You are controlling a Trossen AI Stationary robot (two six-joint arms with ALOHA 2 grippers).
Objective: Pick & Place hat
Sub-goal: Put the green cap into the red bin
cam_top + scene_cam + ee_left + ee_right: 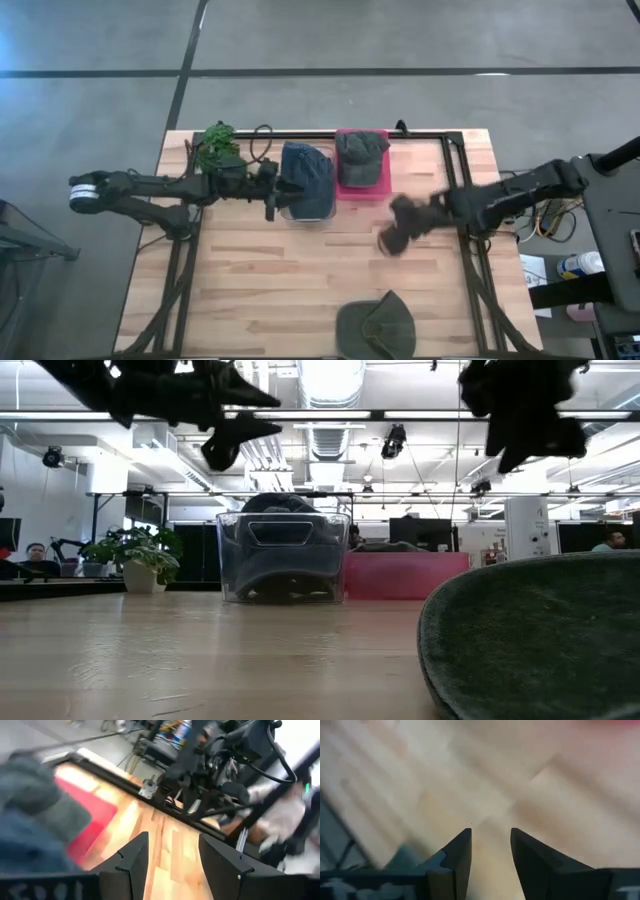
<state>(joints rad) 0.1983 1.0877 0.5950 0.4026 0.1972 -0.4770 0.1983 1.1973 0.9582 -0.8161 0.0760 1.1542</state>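
A dark green hat (375,325) lies flat on the table at its near edge and fills the low view's right foreground (540,640). A blue denim hat (308,178) sits inside a clear bin (283,555). A grey-green hat (360,150) rests on a pink bin (362,185). My left gripper (285,190) hovers open at the clear bin's left side, above the table (172,855). My right gripper (392,238) is open in mid-table, raised above the wood (491,845), to the far side of the green hat. Neither holds anything.
A potted plant (215,145) stands at the far left corner, with cables beside it. A black frame rail (455,170) runs along the table's far and right sides. Bare wood (270,270) lies between the bins and the near edge.
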